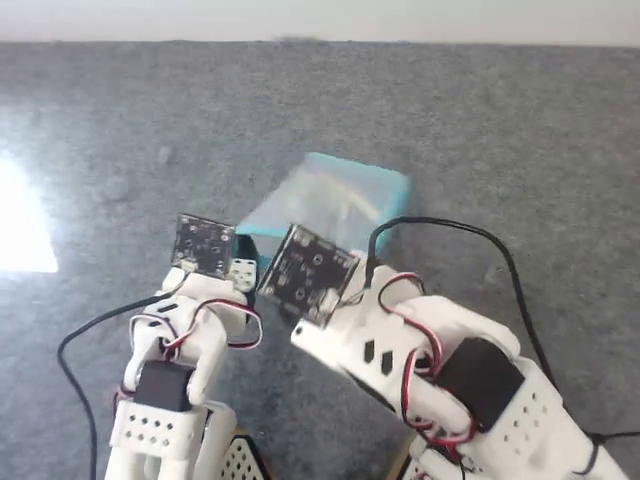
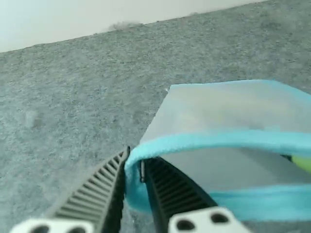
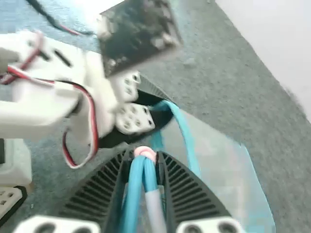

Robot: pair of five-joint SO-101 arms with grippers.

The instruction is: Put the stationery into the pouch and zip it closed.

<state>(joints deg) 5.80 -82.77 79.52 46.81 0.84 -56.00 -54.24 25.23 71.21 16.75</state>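
While the pouch [image 1: 340, 200] lies mid-table [image 1: 120, 120], its rim [image 2: 209, 141] clamped by the left gripper [image 2: 135, 158] only, the rim should be pulled taut so the zip can be drawn smoothly.

One translucent plastic pouch with turquoise trim [image 1: 335, 195]; two black ribbed claws, left claw [image 2: 135, 158] and right claw [image 3: 145, 154]; one grey felt surface [image 1: 500, 120].

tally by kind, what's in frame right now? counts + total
pouch: 1
claws: 2 (left claw, right claw, only the left shut on the pouch rim)
yellow-green item inside the pouch: 1
pink-tipped item in the right claw: 1
Total: 5
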